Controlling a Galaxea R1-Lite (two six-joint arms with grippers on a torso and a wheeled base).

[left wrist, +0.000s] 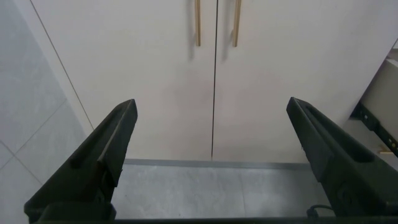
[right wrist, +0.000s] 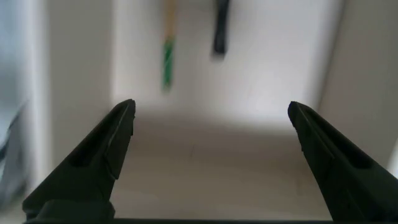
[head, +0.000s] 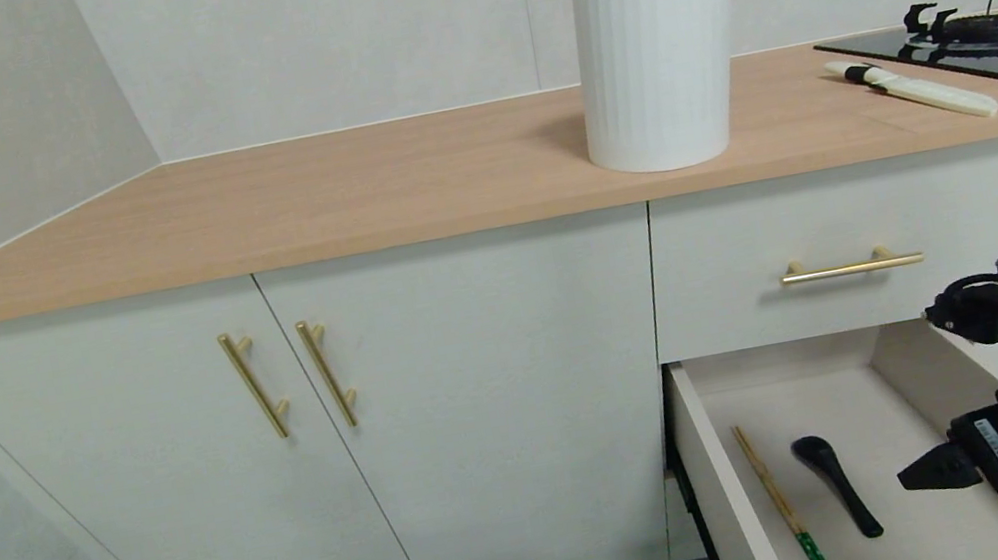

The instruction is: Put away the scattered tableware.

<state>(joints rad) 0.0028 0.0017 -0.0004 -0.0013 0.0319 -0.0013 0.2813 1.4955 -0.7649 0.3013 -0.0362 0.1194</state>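
Right pincer (right wrist: pixel 211 106): my jaws stand wide over the open pale drawer (head: pixel 720 476).
Left pincer (left wrist: pixel 211 102): wide too, facing white cabinet doors (left wrist: pixel 280 93).
Tableware: black spoon (head: pixel 833 467) and green-tipped wooden chopsticks (head: pixel 780 502) lie apart in the drawer; cream knife (head: pixel 913 89) rests on wooden counter (head: pixel 341 185).

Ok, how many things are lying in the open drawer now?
2: the green-tipped chopsticks along the left wall of the drawer, and the black spoon just right of them. Its near end is cut off, so more may be hidden.
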